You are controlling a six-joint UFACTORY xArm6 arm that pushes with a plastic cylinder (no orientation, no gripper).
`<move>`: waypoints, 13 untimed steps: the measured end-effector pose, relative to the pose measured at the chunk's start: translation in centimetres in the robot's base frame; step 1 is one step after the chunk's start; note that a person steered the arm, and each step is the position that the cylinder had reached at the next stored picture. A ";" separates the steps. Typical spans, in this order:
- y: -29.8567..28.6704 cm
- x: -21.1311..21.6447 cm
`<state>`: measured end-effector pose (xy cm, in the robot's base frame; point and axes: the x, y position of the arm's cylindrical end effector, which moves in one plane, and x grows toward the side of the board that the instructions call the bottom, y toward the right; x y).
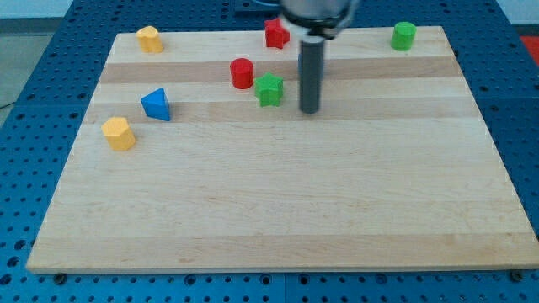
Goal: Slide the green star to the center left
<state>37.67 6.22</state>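
The green star lies on the wooden board, in the upper middle of the view. My tip stands just to the star's right and a little below it, with a small gap between them. A red cylinder sits close to the star's upper left.
A red block lies near the top edge, above the star. A green cylinder is at the top right. A blue triangle and a yellow block are at the centre left. Another yellow block is at the top left.
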 end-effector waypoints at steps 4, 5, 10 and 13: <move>-12.9 -2.0; -5.6 -3.2; -23.3 -5.5; -27.7 -4.8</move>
<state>32.84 -21.48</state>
